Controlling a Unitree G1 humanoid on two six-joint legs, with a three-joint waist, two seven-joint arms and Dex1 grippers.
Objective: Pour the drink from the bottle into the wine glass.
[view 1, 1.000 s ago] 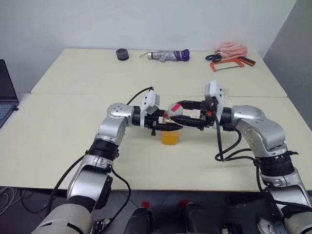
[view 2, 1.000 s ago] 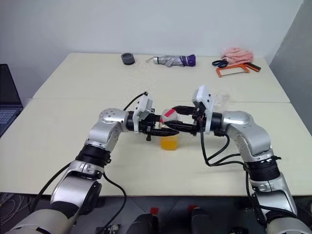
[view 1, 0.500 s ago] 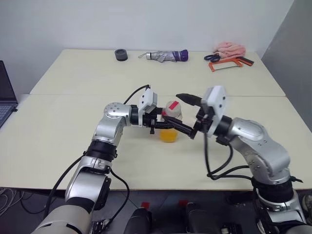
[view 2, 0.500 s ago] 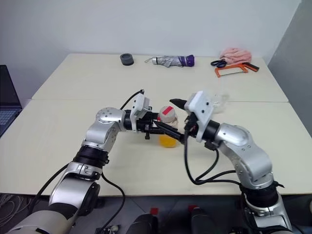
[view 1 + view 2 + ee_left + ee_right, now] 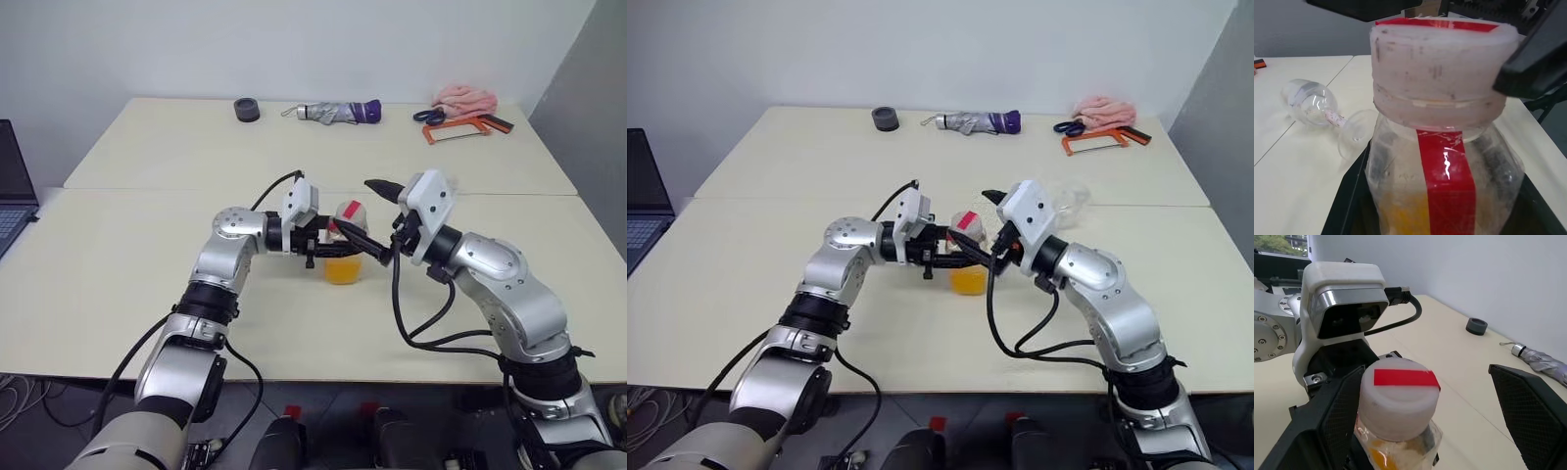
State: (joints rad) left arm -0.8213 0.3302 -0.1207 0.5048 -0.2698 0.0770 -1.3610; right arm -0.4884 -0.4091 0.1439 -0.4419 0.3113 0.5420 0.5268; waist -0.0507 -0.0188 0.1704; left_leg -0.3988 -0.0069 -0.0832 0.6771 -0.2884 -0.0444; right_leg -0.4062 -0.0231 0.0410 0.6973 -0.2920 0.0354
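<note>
The bottle (image 5: 343,257) is held upright above the table (image 5: 147,284) with the orange drink (image 5: 342,272) low inside it and its red-and-white cap (image 5: 350,213) on top. My left gripper (image 5: 333,249) is shut on the bottle's body from the left. From the right, my right gripper (image 5: 377,221) is open, one finger above and one beside the cap; in the right wrist view its fingers (image 5: 1332,421) stand wide apart either side of the cap (image 5: 1398,404). The wine glass (image 5: 1310,100) lies on its side on the table beyond the bottle, also seen in the left wrist view.
Along the far edge lie a black roll (image 5: 246,109), a folded umbrella (image 5: 333,112), scissors and an orange hacksaw (image 5: 460,127), and a pink cloth (image 5: 465,97). A laptop (image 5: 12,186) sits at the left edge.
My right gripper, which was narrow around the cap a second ago, has opened wide, rolled, and drawn slightly back from the cap. The left gripper and the bottle have stayed put.
</note>
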